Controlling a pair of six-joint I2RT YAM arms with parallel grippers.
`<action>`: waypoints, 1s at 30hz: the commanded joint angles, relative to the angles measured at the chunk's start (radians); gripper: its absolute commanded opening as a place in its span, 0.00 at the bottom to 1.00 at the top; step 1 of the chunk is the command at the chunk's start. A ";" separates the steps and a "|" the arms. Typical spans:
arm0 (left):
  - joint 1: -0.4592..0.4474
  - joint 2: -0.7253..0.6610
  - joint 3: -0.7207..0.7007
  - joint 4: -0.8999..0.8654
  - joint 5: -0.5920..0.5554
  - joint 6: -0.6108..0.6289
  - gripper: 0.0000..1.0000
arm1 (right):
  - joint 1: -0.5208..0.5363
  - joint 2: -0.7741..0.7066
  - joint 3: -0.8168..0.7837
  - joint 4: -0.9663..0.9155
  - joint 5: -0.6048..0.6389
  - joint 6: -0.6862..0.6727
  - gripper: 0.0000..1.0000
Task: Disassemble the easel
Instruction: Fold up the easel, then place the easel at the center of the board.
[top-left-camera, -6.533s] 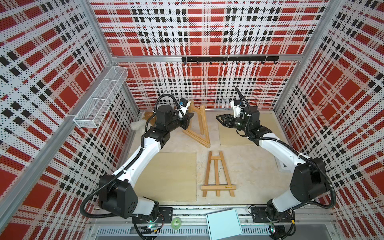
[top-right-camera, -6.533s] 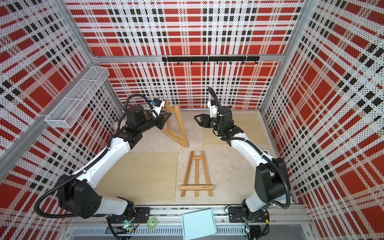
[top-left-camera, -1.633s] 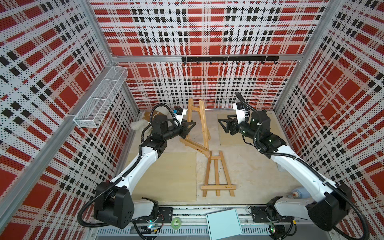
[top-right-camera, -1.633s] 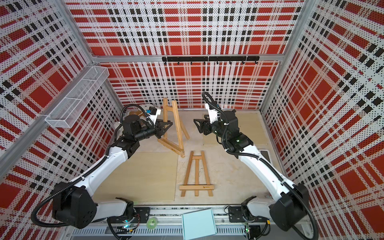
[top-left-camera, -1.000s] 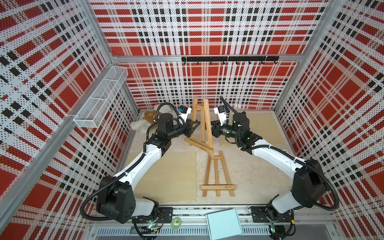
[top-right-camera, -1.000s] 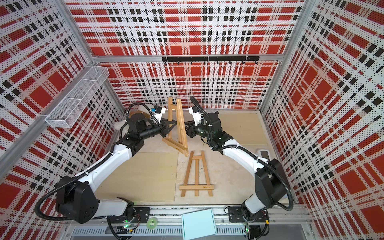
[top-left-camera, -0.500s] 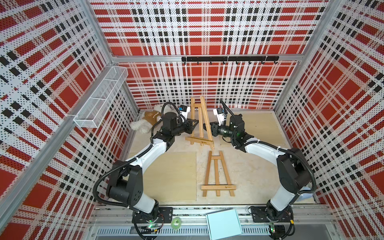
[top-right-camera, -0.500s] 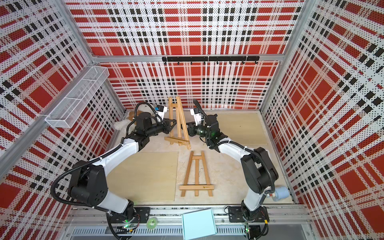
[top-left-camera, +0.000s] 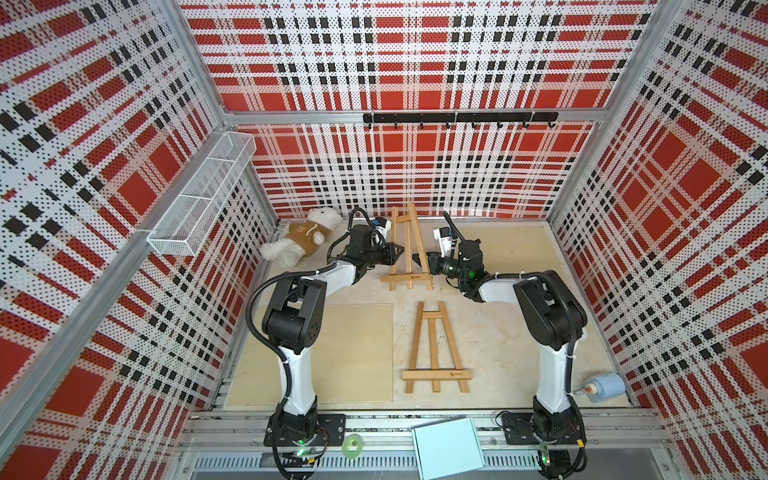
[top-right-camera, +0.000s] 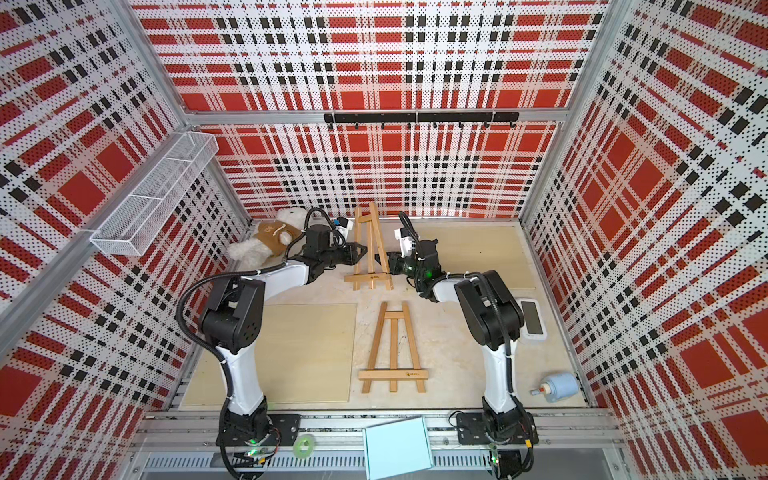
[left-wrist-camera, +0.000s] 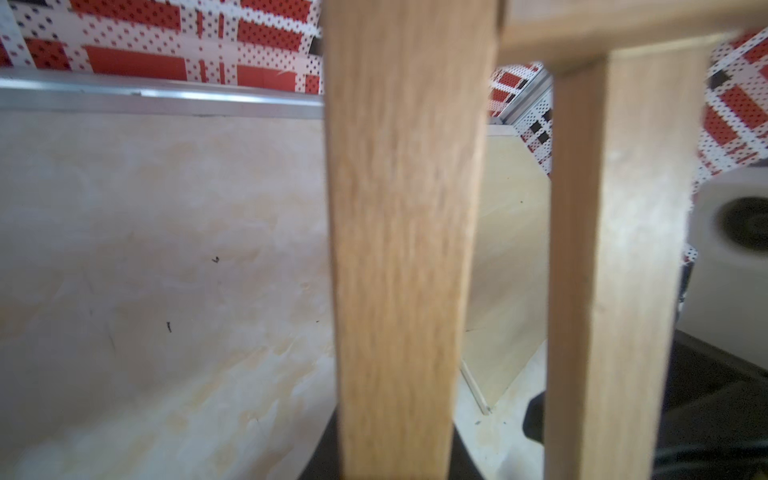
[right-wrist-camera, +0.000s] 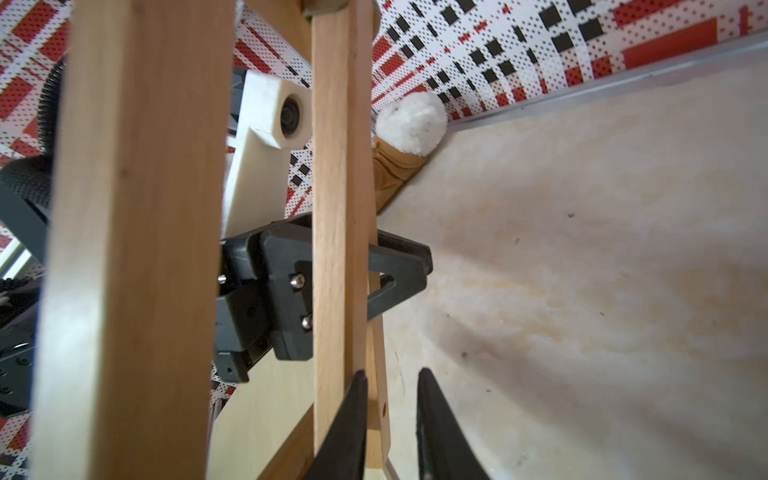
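hidden, left wrist view: blurred wooden bars of the easel (left-wrist-camera: 399, 249) fill most of the frame, and the gripper's own tips are only a dark shape cut off at the bottom edge.
hidden, top views: both sets of jaws are small and dark against the wood, so the grip is hard to read from up there.
hidden, right wrist view: a plush toy (right-wrist-camera: 411, 124) peeks out from behind a leg, mostly covered.
easel: it is held up at the upper centre of both top views (top-left-camera: 409, 249), still being moved, between the two arms.
left gripper (right-wrist-camera: 345, 276): narrowly open, its black jaws close on either side of one leg of the easel, clamping it from the left of the frame in a top view (top-right-camera: 360, 249).
right gripper (right-wrist-camera: 392, 374): jaws a little apart at the lower middle of the frame, astride a thin slat; one of the fingers (right-wrist-camera: 349, 424) touches the wood and a sliver of floor shows beside the other, so i cannot tell if it clamps.
second easel (top-left-camera: 434, 349): lies flat lower in the frame, well apart from both grippers.
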 joint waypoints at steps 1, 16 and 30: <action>-0.004 0.047 0.072 0.063 -0.005 -0.030 0.00 | 0.000 0.041 0.035 0.128 -0.008 0.010 0.22; -0.016 0.215 0.203 -0.067 -0.098 -0.009 0.01 | -0.040 0.187 0.061 0.153 0.042 0.016 0.21; -0.042 0.268 0.330 -0.237 -0.190 0.023 0.02 | -0.057 0.062 -0.069 0.009 0.309 -0.017 0.21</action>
